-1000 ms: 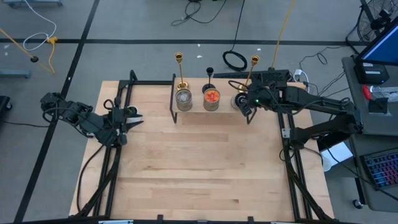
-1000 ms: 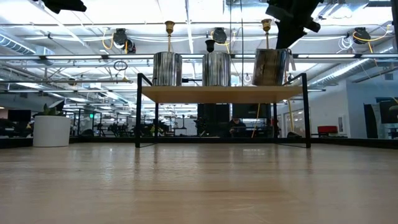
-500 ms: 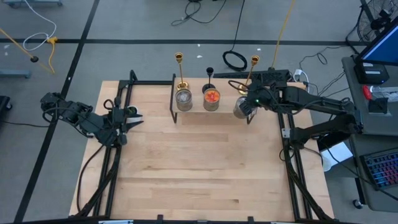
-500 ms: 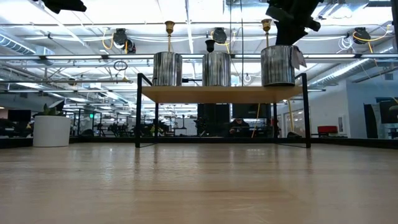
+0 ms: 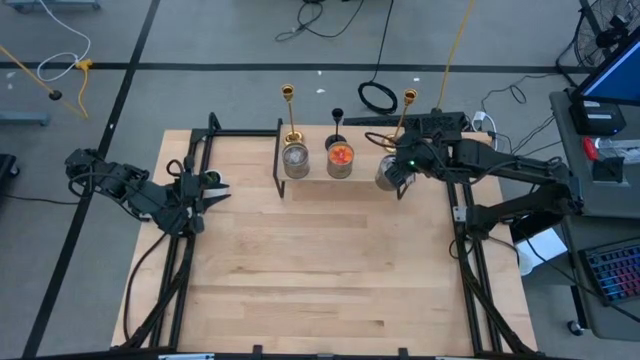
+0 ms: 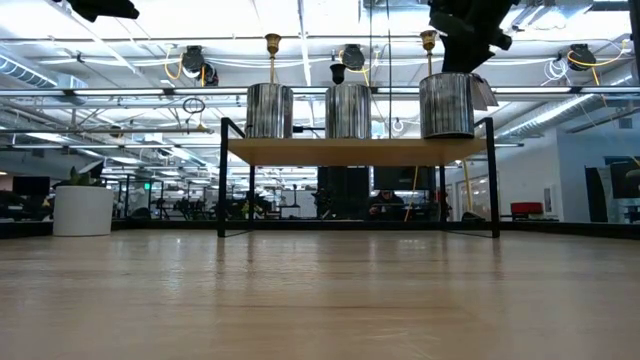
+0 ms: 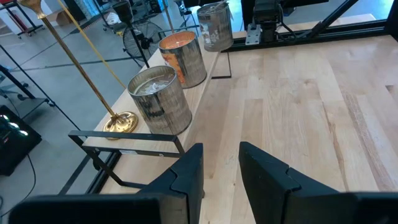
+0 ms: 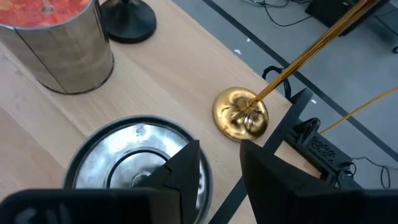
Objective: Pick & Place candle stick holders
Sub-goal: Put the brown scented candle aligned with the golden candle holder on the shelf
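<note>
Two tall gold candle stick holders (image 5: pixel 288 95) (image 5: pixel 409 97) and a shorter black one (image 5: pixel 338 113) stand on their round bases at the back of a raised shelf (image 6: pixel 355 150), behind three metal cans. My right gripper (image 8: pixel 221 177) hangs over the right, empty can (image 8: pixel 134 162), its fingers a narrow gap apart. One finger is over the can's inside, the other outside its rim. The right gold holder's base (image 8: pixel 241 115) stands just beyond the can. My left gripper (image 7: pixel 221 168) waits at the table's left edge, slightly open and empty. My right gripper comes at the right can's rim (image 8: pixel 202 165) from above, with the rim under the gap between its fingers. I cannot tell whether either finger touches it. The can stands upright on the shelf (image 6: pixel 447 105).
The middle can (image 5: pixel 340 155) holds something orange and the left can (image 5: pixel 295 158) is silver. Both stand in front of the holders. Black frame rails (image 5: pixel 465 230) run along the table's left and right sides. Bare wood (image 5: pixel 320 260) lies in front of the shelf.
The right can was tilted under my right gripper a second ago. It has come upright and shifted a little toward the table's right and near side on the shelf. It has stood still for the last half second.
</note>
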You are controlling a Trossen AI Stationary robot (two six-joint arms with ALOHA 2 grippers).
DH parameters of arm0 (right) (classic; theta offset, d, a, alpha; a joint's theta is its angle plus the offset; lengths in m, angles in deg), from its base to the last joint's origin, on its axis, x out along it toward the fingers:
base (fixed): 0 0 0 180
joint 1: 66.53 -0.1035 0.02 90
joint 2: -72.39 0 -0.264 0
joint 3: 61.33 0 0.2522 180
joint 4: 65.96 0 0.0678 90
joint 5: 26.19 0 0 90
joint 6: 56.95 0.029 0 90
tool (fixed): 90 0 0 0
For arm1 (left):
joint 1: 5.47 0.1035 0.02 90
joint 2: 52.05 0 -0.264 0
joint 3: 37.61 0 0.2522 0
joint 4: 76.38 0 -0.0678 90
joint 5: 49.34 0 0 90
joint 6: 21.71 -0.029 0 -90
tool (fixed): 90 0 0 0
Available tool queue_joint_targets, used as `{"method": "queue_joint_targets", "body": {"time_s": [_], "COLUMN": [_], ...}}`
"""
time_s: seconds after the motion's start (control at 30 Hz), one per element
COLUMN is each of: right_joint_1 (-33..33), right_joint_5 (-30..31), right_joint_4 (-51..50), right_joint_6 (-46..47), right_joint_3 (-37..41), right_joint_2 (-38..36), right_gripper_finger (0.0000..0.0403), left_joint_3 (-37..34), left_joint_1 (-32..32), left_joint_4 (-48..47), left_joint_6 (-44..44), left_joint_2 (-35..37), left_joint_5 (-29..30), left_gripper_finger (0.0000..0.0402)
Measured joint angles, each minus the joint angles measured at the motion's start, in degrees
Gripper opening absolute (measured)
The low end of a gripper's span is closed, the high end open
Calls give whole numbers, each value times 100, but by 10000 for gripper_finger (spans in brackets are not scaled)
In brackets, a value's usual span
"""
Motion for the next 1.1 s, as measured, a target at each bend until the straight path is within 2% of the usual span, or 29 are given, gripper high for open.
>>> {"method": "queue_joint_targets", "body": {"time_s": [0.17, 0.33, 0.67, 0.87, 0.93, 1.1], "right_joint_1": [0, -2, 83, 140, 120, -113], "right_joint_5": [23, 512, 558, 903, 856, 231], "right_joint_4": [87, 331, 1147, 1235, 1415, 2045], "right_joint_6": [4, -27, -540, -764, -883, -957], "right_joint_3": [272, 551, 599, 599, 599, 599], "right_joint_2": [10, -2, 10, 5, -18, -196], "right_gripper_finger": [114, 114, 114, 114, 114, 114], "left_joint_3": [0, 0, 0, 0, 0, 0], "left_joint_1": [-1, -1, 0, 0, -1, 0], "left_joint_4": [0, 0, 2, 0, -1, -24], "left_joint_6": [2, 2, 0, 0, 0, 11], "left_joint_2": [-1, -1, -1, -1, -1, -1], "left_joint_5": [0, 0, 1, 1, 2, 0], "left_gripper_finger": [108, 108, 108, 108, 108, 108]}}
